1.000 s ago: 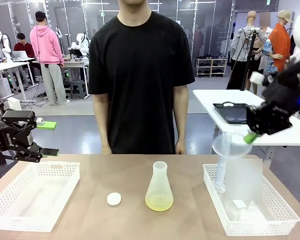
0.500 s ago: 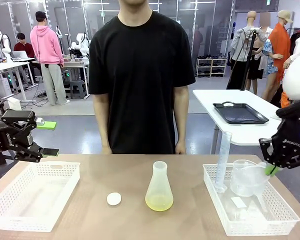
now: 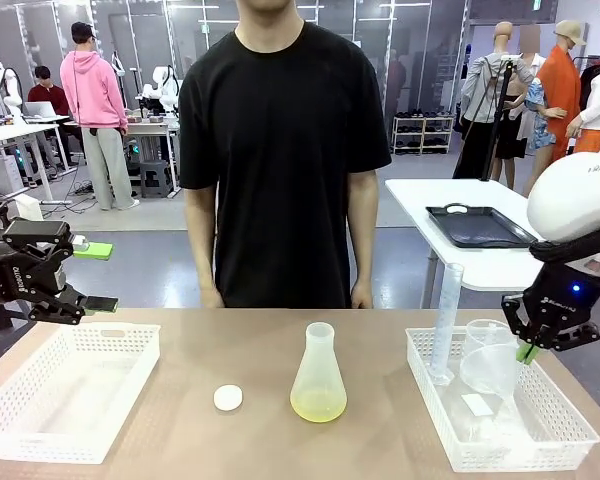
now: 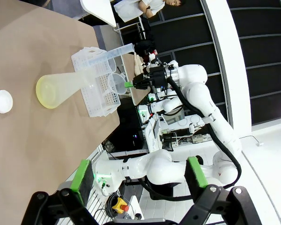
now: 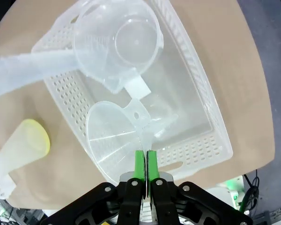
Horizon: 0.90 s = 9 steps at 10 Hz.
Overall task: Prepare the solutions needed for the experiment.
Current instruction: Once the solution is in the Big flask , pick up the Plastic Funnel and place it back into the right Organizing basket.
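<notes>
Little yellow-green solution (image 3: 318,405), likely sloshy, in light conical flask (image 3: 318,362): best gripped at neck. Right gripper (image 5: 144,161) pinching funnel (image 5: 113,136) rim; left gripper (image 3: 92,277) wide.

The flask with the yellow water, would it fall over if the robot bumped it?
Probably not easily: the flask has a wide bottom, and the yellow liquid sits low. It may slide instead. Its top is open, the white cap lying beside it, so a hard knock might spill.

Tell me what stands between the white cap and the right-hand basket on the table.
In the front view, the conical flask holding the pale yellow-green solution stands between the cap and the basket; the rest is bare tabletop.
</notes>
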Tool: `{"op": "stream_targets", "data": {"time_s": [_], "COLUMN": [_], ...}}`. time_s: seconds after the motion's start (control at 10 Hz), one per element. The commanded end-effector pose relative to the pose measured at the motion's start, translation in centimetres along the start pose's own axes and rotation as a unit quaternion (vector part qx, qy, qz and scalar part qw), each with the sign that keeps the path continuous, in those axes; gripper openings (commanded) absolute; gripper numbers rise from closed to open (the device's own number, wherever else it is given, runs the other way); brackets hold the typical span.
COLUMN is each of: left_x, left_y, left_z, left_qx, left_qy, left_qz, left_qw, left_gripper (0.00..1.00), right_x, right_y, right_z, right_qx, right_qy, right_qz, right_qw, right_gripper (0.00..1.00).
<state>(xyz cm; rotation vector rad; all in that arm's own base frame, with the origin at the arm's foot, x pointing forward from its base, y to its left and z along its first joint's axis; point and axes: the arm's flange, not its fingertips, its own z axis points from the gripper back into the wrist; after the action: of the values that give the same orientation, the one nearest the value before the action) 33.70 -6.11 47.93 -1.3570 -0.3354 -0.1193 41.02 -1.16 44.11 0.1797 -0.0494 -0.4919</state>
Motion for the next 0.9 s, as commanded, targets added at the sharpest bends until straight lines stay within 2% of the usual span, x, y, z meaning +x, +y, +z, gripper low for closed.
{"op": "stream_targets", "data": {"time_s": [0.0, 0.1, 0.5, 0.6, 0.8], "left_x": [0.15, 0.15, 0.15, 0.15, 0.15], "left_y": [-0.16, -0.16, -0.16, -0.16, -0.16], "left_z": [-0.2, -0.2, -0.2, -0.2, -0.2], "left_qx": [-0.014, -0.014, -0.014, -0.014, -0.014], "left_qy": [-0.005, -0.005, -0.005, -0.005, -0.005], "left_qz": [0.001, 0.001, 0.001, 0.001, 0.001], "left_qw": [1.0, 1.0, 1.0, 1.0, 1.0], "left_gripper": [1.0, 1.0, 1.0, 1.0, 1.0], "right_x": [0.41, 0.57, 0.56, 0.59, 0.59], "right_y": [0.75, 1.02, 1.37, 0.63, 0.63], "right_z": [-0.99, -1.23, -1.52, -1.47, -1.47], "right_qx": [-0.003, -0.003, -0.007, -0.002, -0.002], "right_qy": [-0.015, -0.011, -0.006, 0.002, 0.002], "right_qz": [-0.025, -0.023, -0.023, -0.003, -0.003], "right_qw": [1.0, 1.0, 1.0, 1.0, 1.0], "right_gripper": [0.04, 0.04, 0.43, 0.54, 0.54]}}
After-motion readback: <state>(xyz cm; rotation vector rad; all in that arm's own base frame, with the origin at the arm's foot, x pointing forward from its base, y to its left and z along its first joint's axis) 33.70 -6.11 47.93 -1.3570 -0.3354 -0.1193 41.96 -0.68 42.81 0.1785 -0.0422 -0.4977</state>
